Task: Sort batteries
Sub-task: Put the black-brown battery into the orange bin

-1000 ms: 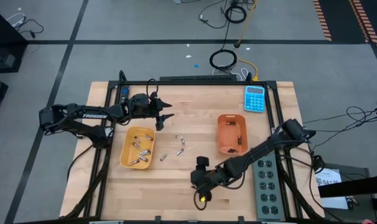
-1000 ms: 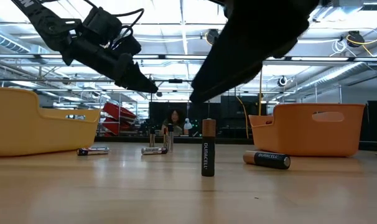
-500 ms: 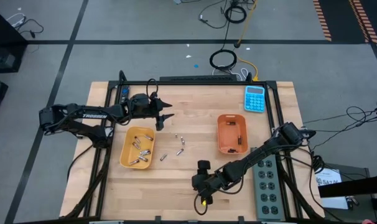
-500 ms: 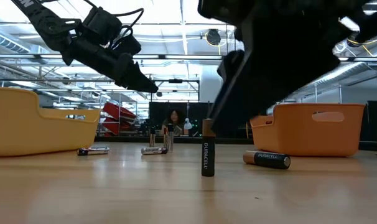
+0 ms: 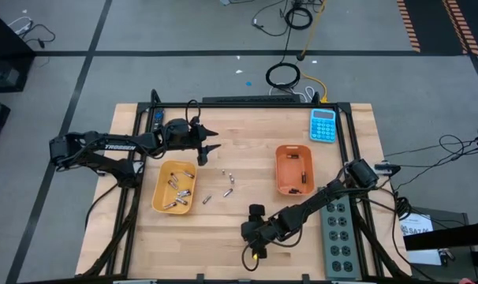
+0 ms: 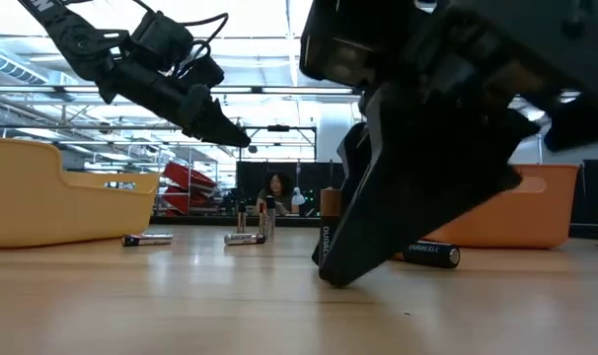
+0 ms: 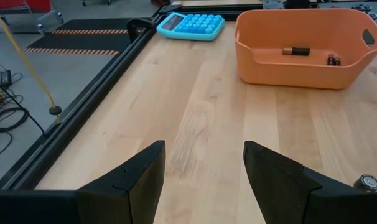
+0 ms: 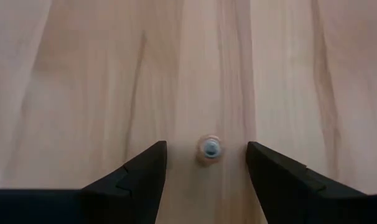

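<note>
The right gripper [image 8: 205, 167] has dropped over the upright battery [image 8: 209, 149] near the table's [image 5: 223, 237] front edge, jaws spread either side and apparently not yet touching, poised for pickup, while the left gripper [image 5: 211, 150], also spread, hovers behind the yellow tray [image 5: 158, 193].

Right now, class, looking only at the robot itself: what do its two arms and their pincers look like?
Both arms are dark, jointed and slim, with black cables looping beside them. The left arm carries white lettering along one link. The left pincer ends in two black, tapering fingers. The right pincer has matching black wedge-shaped fingers and a small yellow spot near its tip.
</note>
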